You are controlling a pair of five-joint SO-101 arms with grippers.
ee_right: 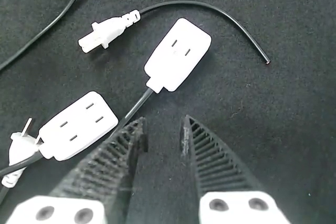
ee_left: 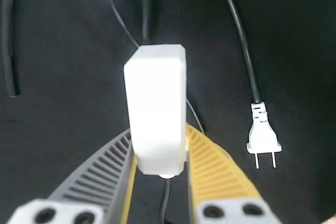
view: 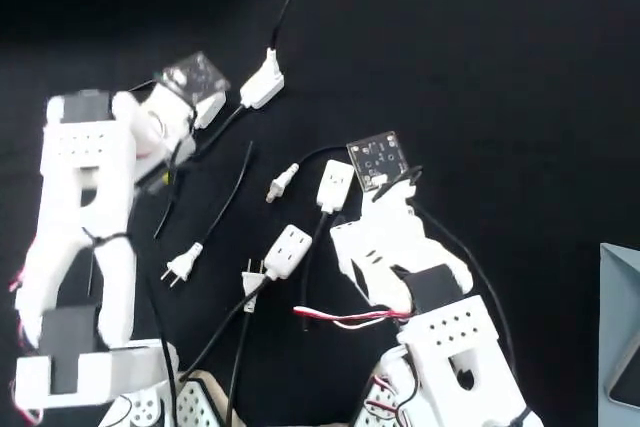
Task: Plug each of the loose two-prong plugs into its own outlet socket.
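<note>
My left gripper (ee_left: 160, 148) is shut on a white outlet socket (ee_left: 156, 108), held up above the black cloth, its cable hanging down between the fingers. In the high view this socket (view: 208, 109) sits at the left arm's tip. A loose two-prong plug (ee_left: 263, 139) lies on the cloth beyond it, prongs bare (view: 180, 267). My right gripper (ee_right: 163, 124) stands open just short of a second socket (ee_right: 177, 54) (view: 335, 185), nothing between its fingers. A third socket (ee_right: 79, 125) (view: 287, 250) lies beside it with a plug (ee_right: 18, 148) at its end. Another plug (ee_right: 107, 30) lies farther off.
A fourth white socket (view: 262, 82) lies at the back with its cable running off the table's far edge. Black cables cross the middle of the cloth. Red and white wires (view: 340, 317) trail by the right arm's base. A grey bin (view: 620, 327) stands at the right edge.
</note>
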